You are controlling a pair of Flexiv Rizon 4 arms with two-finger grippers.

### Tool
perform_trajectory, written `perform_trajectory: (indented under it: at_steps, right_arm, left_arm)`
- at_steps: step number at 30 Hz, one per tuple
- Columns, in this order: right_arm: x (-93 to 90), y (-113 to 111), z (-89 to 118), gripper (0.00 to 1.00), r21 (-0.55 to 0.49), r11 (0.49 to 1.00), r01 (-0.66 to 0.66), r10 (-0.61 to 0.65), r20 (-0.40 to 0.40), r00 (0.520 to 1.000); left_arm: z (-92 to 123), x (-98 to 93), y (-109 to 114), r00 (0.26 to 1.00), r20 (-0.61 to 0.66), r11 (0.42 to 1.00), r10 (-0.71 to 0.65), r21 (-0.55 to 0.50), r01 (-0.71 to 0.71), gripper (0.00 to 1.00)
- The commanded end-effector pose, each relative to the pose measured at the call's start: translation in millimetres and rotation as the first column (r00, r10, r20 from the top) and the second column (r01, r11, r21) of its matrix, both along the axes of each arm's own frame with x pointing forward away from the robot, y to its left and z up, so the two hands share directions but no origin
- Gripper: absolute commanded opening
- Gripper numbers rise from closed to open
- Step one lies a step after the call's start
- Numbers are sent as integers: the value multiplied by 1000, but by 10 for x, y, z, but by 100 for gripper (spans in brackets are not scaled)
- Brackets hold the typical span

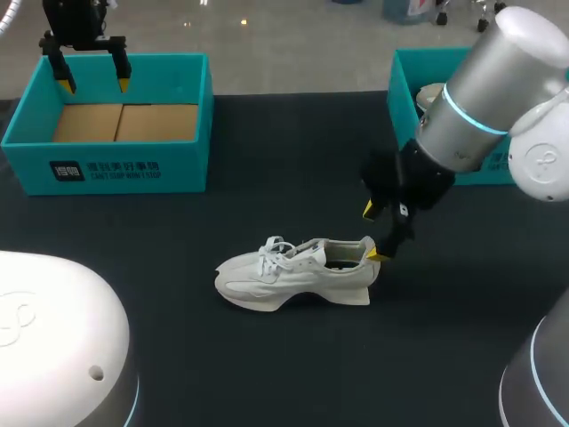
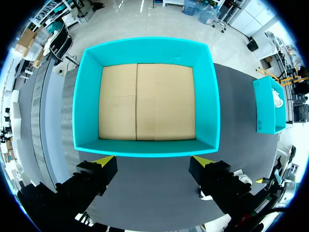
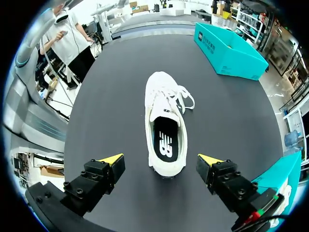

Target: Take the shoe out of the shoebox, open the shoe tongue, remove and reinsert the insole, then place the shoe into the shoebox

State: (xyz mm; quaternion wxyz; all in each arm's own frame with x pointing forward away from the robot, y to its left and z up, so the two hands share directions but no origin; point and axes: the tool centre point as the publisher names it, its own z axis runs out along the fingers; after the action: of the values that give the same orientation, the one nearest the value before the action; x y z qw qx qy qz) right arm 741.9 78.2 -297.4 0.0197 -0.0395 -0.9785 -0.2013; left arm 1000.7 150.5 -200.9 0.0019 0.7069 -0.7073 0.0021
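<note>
A white sneaker (image 1: 296,271) stands upright on the black table, toe to the left, its dark insole (image 3: 166,142) lying inside. My right gripper (image 1: 374,232) hangs open just above the heel; in the right wrist view the shoe (image 3: 165,123) lies ahead of the gripper (image 3: 162,162), its heel in line with the gap and touching neither finger. An empty teal shoebox (image 1: 111,124) with a cardboard floor sits at the back left. My left gripper (image 1: 94,85) hovers open over that box's far edge; in the left wrist view the box (image 2: 146,99) lies ahead of the gripper (image 2: 154,160).
A second teal box (image 1: 425,98) stands at the back right, partly hidden behind my right arm, with something pale inside. My robot's white bodywork fills the front left corner (image 1: 58,342). Bare black tabletop (image 1: 284,178) surrounds the shoe.
</note>
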Motion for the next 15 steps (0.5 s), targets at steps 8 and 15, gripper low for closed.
perform_trajectory:
  at_steps: [8,15]
  right_arm:
    - [109,-201,-21,100,117,992,51,-53,15,998]
    - [175,-351,-157,100,154,988,33,-44,70,997]
  left_arm:
    - [2,-3,-3,1000,0,1000,0,3,0,100]
    - [2,-3,-3,1000,0,1000,0,3,0,100]
